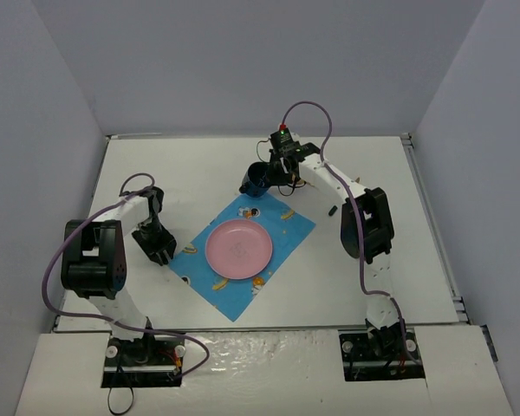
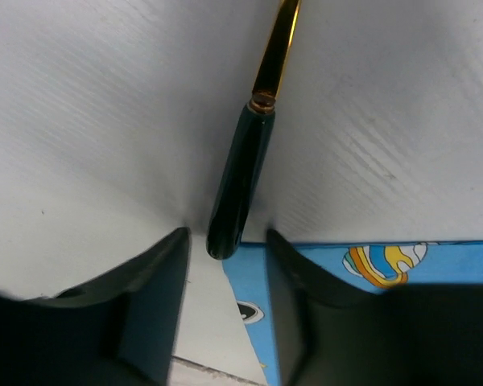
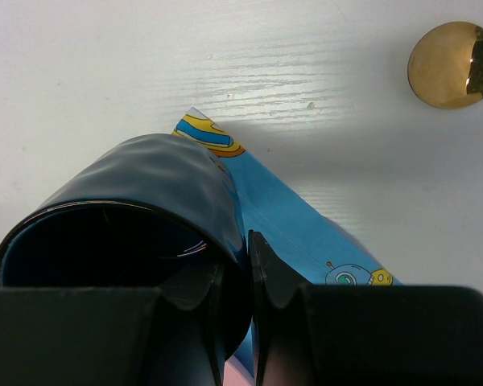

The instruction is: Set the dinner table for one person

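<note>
Broadly, the white bench (image 1: 199, 165) spans the whole floor beneath both arms, carrying a blue patterned mat (image 1: 286, 227) with a pink plate (image 1: 239, 248) on it. The left end effector (image 2: 225, 241) is spread, straddling a green-handled gold utensil (image 2: 237, 177) lying beside the mat. The right end effector (image 3: 240, 265) pinches the wall of a dark cup (image 3: 145, 185) at the mat's far corner.

- Blue patterned mat (image 1: 234, 299), lying askew.
- Pink plate (image 1: 239, 248) at the mat's middle.
- Dark cup (image 3: 145, 209), tilted over the mat's far corner.
- Green-handled utensil (image 2: 240, 185), just beside the mat's edge.
- Gold spoon (image 3: 453, 64), apart from the mat.
</note>
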